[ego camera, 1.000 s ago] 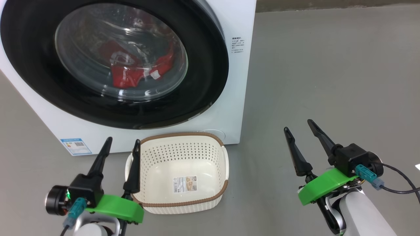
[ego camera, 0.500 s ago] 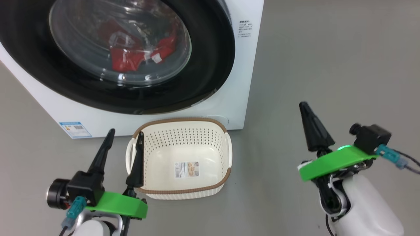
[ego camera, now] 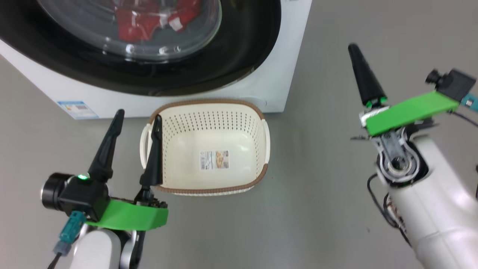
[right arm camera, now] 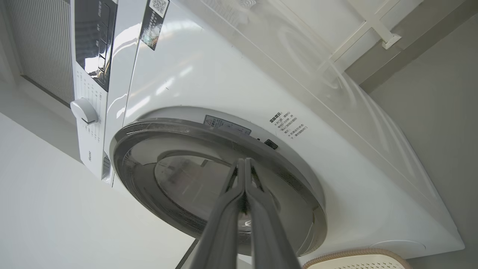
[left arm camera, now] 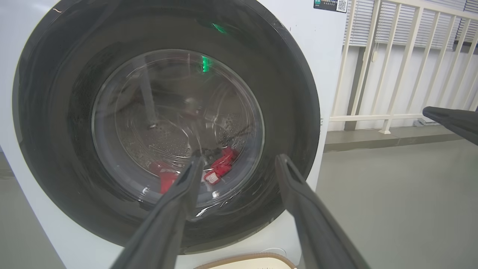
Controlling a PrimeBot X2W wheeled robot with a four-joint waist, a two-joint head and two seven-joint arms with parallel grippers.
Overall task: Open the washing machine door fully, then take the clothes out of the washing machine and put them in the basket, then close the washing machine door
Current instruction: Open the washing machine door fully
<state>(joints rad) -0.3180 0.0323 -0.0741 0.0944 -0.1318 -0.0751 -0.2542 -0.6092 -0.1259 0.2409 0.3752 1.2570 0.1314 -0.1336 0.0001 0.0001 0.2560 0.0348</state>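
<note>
1. The large round washing machine door [ego camera: 157, 76], a glossy black rim around clear glass, appears shut across the upper left of the head view, on the boxy white washing machine [ego camera: 291, 56].
2. The right gripper [ego camera: 356, 56], dark fingers pressed together and empty, stands at upper right. The door's right rim lies to its left, nearer than to the left gripper [ego camera: 139, 116], fingers apart by the cream perforated basket [ego camera: 209, 101].
3. The right wrist view gives the rim side-on. The left wrist view shows the red clothes [left arm camera: 220, 166] behind the glass.
</note>
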